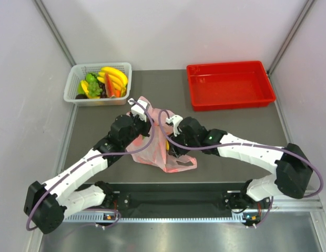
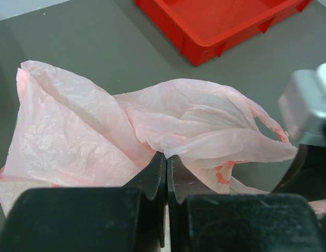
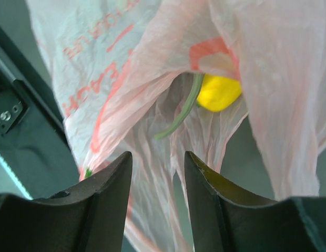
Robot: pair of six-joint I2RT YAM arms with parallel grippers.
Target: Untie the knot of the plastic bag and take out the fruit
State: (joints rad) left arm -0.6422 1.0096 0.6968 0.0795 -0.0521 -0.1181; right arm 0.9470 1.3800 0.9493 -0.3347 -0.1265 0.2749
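Observation:
The pink plastic bag (image 1: 155,149) lies crumpled at the middle of the table between my two arms. My left gripper (image 1: 146,119) is shut on a fold of its film; in the left wrist view the jaws (image 2: 166,157) meet on pink plastic (image 2: 194,121). My right gripper (image 1: 172,151) is at the bag's right side. Its jaws (image 3: 158,157) stand apart with loose film (image 3: 152,58) hanging between them, not pinched. Through the bag's mouth I see a yellow fruit (image 3: 218,92) with a green stem (image 3: 186,107). The knot is hidden among the folds.
A white basket (image 1: 98,84) of bananas, grapes and slices stands at the back left. A red tray (image 1: 230,84) sits at the back right, also ahead in the left wrist view (image 2: 221,21). The black frame rail (image 3: 26,142) runs along the near edge.

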